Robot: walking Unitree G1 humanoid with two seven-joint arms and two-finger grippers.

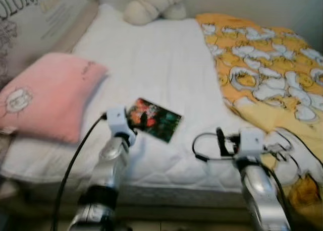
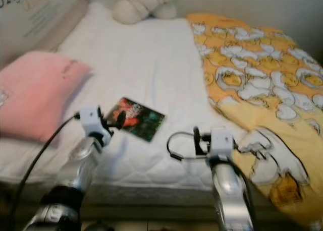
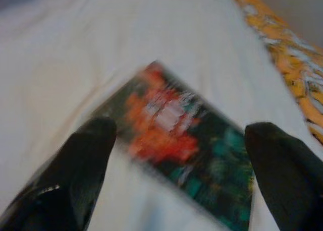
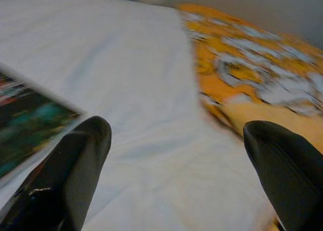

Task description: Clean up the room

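Bed [image 1: 166,64] with white quilted mattress: pink pillow [image 1: 48,95] at 9 o'clock, yellow blanket [image 1: 267,69] at 3 o'clock. Book [image 1: 154,119] lies flat mid-bed. Left end effector [image 3: 181,140] spread wide over the book; right end effector [image 4: 176,140] spread wide, empty, above the sheet.

Both arms raised forward; left gripper [image 3: 179,135] fingers spread wide, right gripper [image 4: 176,135] likewise.
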